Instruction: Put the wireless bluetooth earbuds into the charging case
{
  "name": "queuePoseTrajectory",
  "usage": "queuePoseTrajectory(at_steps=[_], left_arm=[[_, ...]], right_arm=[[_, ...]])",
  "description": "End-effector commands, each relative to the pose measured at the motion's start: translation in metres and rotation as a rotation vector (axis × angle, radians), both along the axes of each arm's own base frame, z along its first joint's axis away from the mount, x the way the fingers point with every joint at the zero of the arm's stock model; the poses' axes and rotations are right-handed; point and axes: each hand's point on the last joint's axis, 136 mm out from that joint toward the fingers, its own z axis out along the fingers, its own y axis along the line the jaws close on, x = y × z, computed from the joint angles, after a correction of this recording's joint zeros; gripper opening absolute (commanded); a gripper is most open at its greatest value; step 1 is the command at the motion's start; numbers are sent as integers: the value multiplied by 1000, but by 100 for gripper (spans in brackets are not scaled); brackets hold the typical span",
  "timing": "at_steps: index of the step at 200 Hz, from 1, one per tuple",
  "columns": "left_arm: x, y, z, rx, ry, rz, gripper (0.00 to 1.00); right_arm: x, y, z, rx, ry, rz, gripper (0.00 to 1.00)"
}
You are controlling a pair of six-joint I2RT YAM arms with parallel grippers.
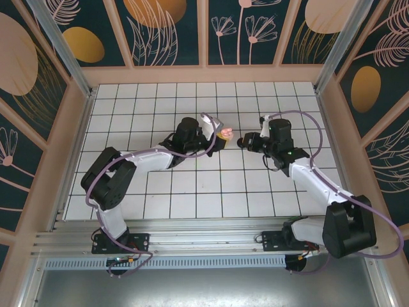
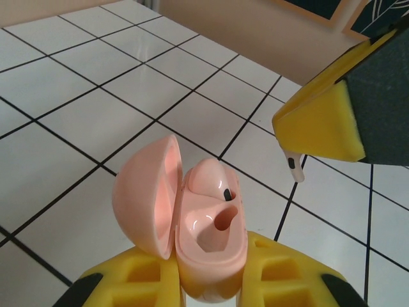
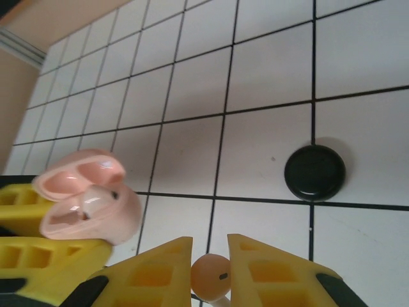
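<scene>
A smooth, rounded pink earbud [image 3: 209, 274] is pinched between the ribbed yellow jaws of the right gripper [image 3: 211, 267], its short stem [image 2: 293, 165] pointed down at the tiles. Just beyond, a glossy pink charging case [image 3: 89, 208] is clamped in the jaws of the left gripper [image 2: 211, 281], its lid [image 2: 147, 192] hinged open and a second earbud [image 2: 211, 180] seated inside. Farther off, a round black case [image 3: 315, 173] lies flat on the white tiled surface [image 3: 268, 70].

The top external camera looks steeply down from above and behind the arm bases, far enough off to take in the whole tiled desk [image 1: 192, 198]. Each wrist camera sits close behind its own claw, looking low across the tiles: the left claw [image 2: 211, 281], and the right claw [image 3: 209, 275] pinching a pink earbud [image 3: 208, 274]. All three views share the open pink charging case [image 2: 208, 243].
</scene>
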Motion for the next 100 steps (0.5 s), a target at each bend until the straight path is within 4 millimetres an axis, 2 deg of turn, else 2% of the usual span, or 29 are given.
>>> queuePoseTrajectory(at_steps=[1, 100], left_arm=[[-1, -14, 11, -52, -10, -36, 6], [-1, -27, 20, -116, 14, -82, 6]], right_arm=[[0, 4, 19, 62, -57, 16, 18], [-9, 12, 52, 146, -174, 80, 18]])
